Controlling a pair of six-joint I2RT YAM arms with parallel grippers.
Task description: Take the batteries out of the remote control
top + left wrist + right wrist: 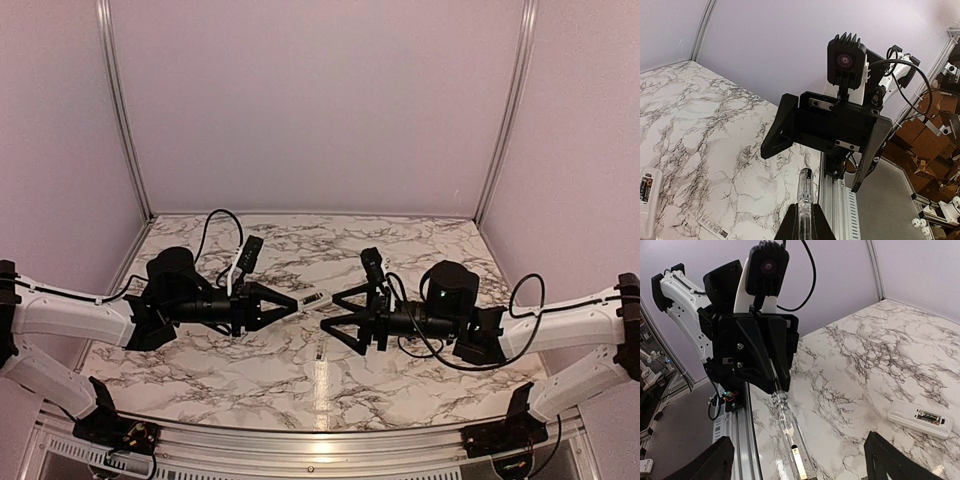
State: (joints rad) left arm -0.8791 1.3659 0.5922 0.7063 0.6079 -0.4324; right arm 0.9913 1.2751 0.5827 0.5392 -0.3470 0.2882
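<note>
Roughly, biggest first: marbled surface (420, 250) under both hands, nothing but the rod gripped yet. Then right hand (797, 440) spread wide, empty, fingers flanking the rod's tip w/o touching it. Directly opposite, left hand (804, 220) pinched tight on a clear rod (805, 187) poking fwd into the right hand's gap. Next, remote control (920, 417) flat on the surface, below and off to one side of both hands, well apart from either set of fingers, open compartment facing up. Smallest, batteries (930, 416) seated inside it, not yet out.

Likely trouble from here, as a guess: hand-to-hand knock if closing the right one this near the left, b/c so little room btwn them. Rod slipping or twisting during any pass-over, being smooth and thin, esp. w/ only a tip grip. Remote skidding across the slick surface when pried w/ the rod, unless pinned by the free hand. Batteries popping out hard and rolling off beyond reach, being round on a smooth surface. Also rod tip missing the recess, given small target vs. coarse approach.
</note>
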